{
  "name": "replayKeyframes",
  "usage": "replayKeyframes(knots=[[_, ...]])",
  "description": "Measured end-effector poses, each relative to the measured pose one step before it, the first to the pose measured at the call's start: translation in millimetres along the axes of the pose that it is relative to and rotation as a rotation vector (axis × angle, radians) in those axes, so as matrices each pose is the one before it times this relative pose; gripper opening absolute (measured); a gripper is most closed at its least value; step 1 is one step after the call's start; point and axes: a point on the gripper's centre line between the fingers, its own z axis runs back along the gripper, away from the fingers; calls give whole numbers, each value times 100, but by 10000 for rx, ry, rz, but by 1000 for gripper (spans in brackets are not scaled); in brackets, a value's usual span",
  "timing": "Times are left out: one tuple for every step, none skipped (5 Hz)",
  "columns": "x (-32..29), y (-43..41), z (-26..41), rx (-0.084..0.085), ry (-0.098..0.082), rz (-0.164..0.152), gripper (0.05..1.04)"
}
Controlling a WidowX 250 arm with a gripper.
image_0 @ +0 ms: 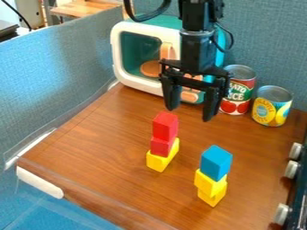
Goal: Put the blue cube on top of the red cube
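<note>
Plainly, the black gripper (190, 113) hangs at about 1 o'clock of the view's centre, its fingers spread well apart and released, with nothing between them. Just below the fingertips, near the centre, the red cube (165, 126) tops a stack: another red block (161, 147) sits beneath it, and a yellow block (162, 160) forms the base. From that stack, the blue cube (216, 162) lies toward 4 to 5 o'clock, resting on an upper yellow block (210, 181) over a lower yellow block (212, 197). Both stacks stand on the brown wooden surface (108, 152). A teal-and-white toy microwave (116, 54) sits at 12 o'clock, behind the gripper. Two cans stand side by side, the red one (242, 85) at 2 o'clock and the yellow one (271, 110) at 3. Pale knobs (291, 170) line the edge between 3 and 5 o'clock.
</note>
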Motion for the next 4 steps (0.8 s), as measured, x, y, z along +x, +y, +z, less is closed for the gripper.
replayKeyframes(knots=[[-258,-780,109,339,-25,-651,1000],[-572,-2024,-481,39,211,-552,1000],[-795,-882,-526,-217,99,-157,1000],[-422,-177,-328,-41,104,109,1000]])
